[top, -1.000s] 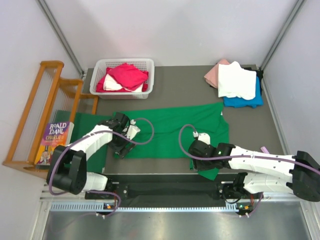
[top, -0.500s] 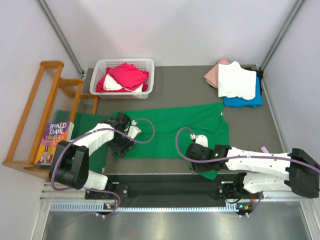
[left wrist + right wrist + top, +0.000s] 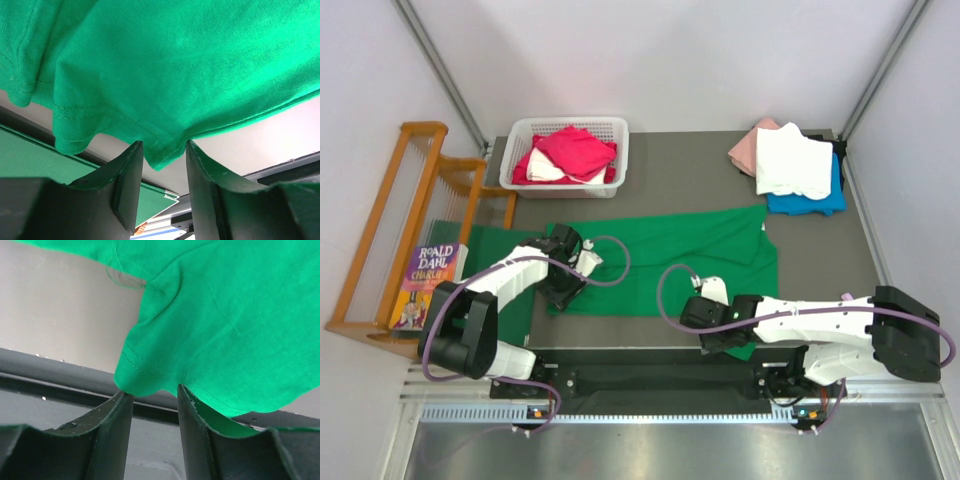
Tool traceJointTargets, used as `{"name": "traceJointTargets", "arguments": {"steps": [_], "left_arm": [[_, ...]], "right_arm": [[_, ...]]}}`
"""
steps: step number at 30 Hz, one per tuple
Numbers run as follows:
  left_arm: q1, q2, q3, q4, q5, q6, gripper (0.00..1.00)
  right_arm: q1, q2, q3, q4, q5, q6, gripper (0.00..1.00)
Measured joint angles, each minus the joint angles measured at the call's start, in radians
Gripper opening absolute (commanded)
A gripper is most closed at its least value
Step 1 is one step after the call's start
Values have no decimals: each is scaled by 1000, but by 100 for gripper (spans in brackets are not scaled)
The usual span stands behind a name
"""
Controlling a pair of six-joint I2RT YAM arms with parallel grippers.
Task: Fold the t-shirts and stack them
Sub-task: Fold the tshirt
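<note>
Nearest, near hem of the green tee (image 3: 670, 255) dipping between the part-open jaws of left hand (image 3: 165, 150) and right hand (image 3: 152, 392), one toward each end; cannot tell whether clamped yet, so judged barely into this fold. Farther, beyond the right hand, a finished stack (image 3: 795, 165) of white, pink and blue tees. Beyond the left hand, red tee (image 3: 575, 150) and more still heaped in the basket (image 3: 560, 190), left to do.
</note>
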Motion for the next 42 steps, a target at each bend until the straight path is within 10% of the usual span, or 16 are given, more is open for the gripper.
{"name": "traceJointTargets", "arguments": {"steps": [18,24,42], "left_arm": [[0,-29,0,0,-10,0,42],[0,-35,0,0,-16,0,41],[0,-115,31,-91,-34,7,42]], "right_arm": [[-5,51,49,2,71,-10,27],[-6,52,38,16,69,-7,1],[33,-287,50,-216,39,87,0]]}}
